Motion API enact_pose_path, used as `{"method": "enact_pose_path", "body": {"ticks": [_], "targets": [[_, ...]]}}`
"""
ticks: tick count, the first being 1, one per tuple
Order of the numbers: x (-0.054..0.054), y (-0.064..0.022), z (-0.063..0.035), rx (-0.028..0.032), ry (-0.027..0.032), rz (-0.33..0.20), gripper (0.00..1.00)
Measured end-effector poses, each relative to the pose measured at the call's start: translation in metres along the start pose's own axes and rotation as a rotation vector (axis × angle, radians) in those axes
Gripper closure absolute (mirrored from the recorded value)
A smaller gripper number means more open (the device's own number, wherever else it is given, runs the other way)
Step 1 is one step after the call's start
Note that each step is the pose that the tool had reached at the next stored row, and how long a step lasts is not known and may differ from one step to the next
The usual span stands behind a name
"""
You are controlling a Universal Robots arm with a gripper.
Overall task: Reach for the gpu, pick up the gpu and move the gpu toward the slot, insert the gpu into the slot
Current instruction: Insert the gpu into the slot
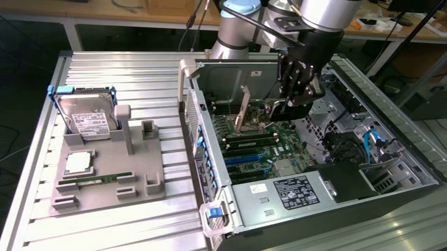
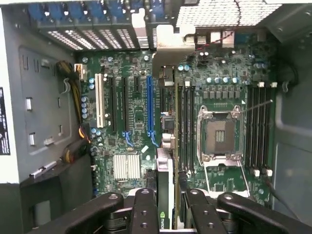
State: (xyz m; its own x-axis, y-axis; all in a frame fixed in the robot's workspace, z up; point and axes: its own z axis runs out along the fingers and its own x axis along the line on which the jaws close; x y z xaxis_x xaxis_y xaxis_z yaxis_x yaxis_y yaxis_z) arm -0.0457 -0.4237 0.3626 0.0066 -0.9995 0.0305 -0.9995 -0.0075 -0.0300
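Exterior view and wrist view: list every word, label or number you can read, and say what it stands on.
"NVID", cut off at the picture's edge: on the gpu.
White label on the hard drive: print too small to read.
Black label on the power supply: print too small to read.

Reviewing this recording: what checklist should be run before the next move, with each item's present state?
1. gripper clamped on the gpu: ok.
2. gpu inside the computer case, above the motherboard: ok.
3. blue slot free of other cards: ok.
4. gpu edge lined up over the blue slot: cannot tell.
5. gpu seated in the blue slot: not ok, it is held above the motherboard.
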Motion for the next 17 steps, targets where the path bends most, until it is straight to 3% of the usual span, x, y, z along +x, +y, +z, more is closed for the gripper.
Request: {"method": "enact_pose_path", "body": {"ticks": [5,9,17], "targets": [[0.0,0.0121,0.0105,0.0002,-0.0004,-0.005,0.73],[-0.001,0.014,0.0217,-0.0033,-0.0002,-0.005,0.73],[0.005,0.0146,0.0365,-0.0036,0.0,-0.005,0.73]]}}
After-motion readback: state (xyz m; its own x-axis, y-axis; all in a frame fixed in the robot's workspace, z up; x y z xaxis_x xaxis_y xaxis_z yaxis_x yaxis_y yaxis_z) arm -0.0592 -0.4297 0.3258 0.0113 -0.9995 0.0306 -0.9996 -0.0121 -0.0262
